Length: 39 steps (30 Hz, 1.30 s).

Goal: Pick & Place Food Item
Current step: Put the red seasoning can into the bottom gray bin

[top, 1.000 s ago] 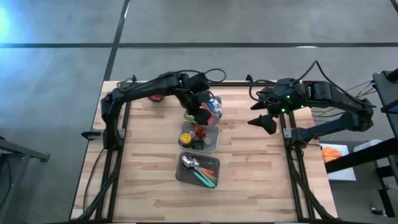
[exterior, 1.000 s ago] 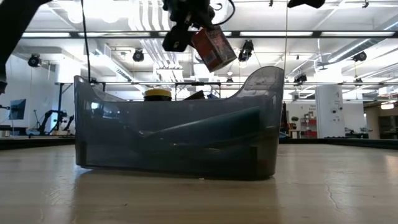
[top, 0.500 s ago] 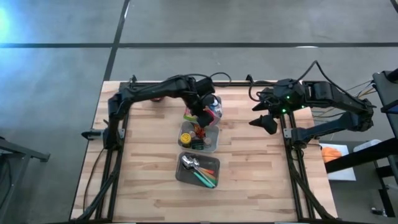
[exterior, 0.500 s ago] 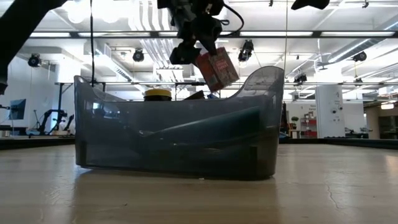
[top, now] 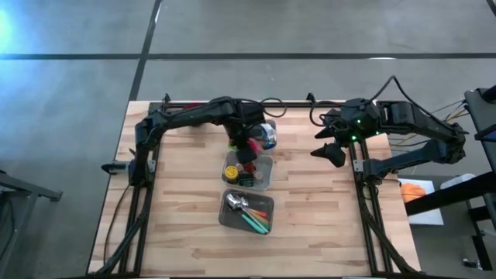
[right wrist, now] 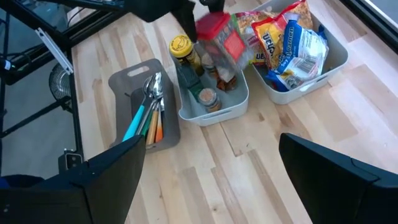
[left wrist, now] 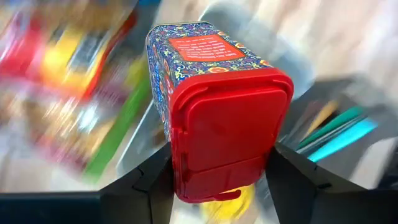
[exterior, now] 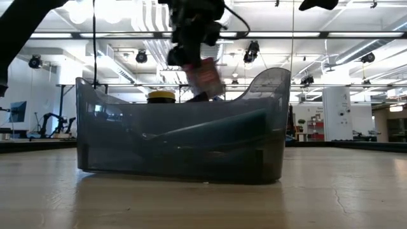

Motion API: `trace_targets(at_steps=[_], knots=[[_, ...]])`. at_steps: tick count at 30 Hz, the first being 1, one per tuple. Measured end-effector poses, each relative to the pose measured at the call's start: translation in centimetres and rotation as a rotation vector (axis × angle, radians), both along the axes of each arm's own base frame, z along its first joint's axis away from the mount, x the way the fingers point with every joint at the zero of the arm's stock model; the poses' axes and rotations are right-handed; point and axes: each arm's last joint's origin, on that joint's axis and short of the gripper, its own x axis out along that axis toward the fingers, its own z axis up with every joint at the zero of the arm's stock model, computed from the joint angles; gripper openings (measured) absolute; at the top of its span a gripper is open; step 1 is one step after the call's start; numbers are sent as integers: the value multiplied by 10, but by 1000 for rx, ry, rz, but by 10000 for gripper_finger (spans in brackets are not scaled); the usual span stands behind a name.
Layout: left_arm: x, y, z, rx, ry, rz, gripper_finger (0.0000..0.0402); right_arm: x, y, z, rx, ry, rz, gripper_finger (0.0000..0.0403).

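A box with a red lid and blue patterned sides (left wrist: 205,68) hangs in my left gripper (left wrist: 224,183), which is shut on it. The box (right wrist: 221,38) is over the far end of the middle grey bin (right wrist: 233,106), just above the rim (exterior: 203,73). That bin (top: 267,177) holds several jars. My left gripper (top: 246,142) points steeply down. Beyond it, a white bin (right wrist: 323,65) holds food packets (right wrist: 289,40). My right gripper (top: 329,153) waits open, high over the table's right side. My left gripper pinches the box between its two fingers (left wrist: 152,183), on two opposite sides at the red lid end (left wrist: 180,155). The fingers come from above, pointing steeply down. The box hangs tilted below them, lid end up, clear of the bin and the table.
A grey tray (top: 232,217) with spoons and coloured-handled cutlery lies nearest the table's near edge, in line with the two bins. Bare wooden tabletop (top: 178,201) stretches left and right of the row. Metal frame rails run along both table sides.
My left gripper has come down toward the middle bin and rolled about its own axis, still shut on the box. The box has sunk from well above the bin to just over its rim and has tipped to a new slant.
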Motion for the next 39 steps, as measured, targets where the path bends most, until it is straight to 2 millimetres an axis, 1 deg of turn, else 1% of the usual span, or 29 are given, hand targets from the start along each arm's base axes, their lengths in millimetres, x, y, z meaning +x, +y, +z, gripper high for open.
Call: trace_targets(at_steps=[2,5,11,13,15,21,25,29,34,39], knots=[[-8,0,1,34,75,9,198,0,0,0,0,0,0,363],[-19,-2,9,63,120,1,198,0,0,0,-1,0,1,363],[-28,-5,29,87,42,1,198,0,0,0,-3,0,2,363],[-32,-5,33,114,44,4,198,0,0,0,-3,0,2,363],[-34,-5,33,144,72,-8,198,0,0,0,-3,0,2,363],[-38,-6,24,188,144,-60,198,0,0,0,-1,0,0,363],[-40,-6,9,190,206,-95,198,0,0,-1,0,2,2,363],[-42,-9,-8,185,259,-185,198,1,0,-4,1,12,2,363],[-40,-13,-21,196,258,-280,198,3,0,-11,4,38,2,363],[-35,-18,-23,226,221,-319,198,5,0,-23,22,81,-11,363]])
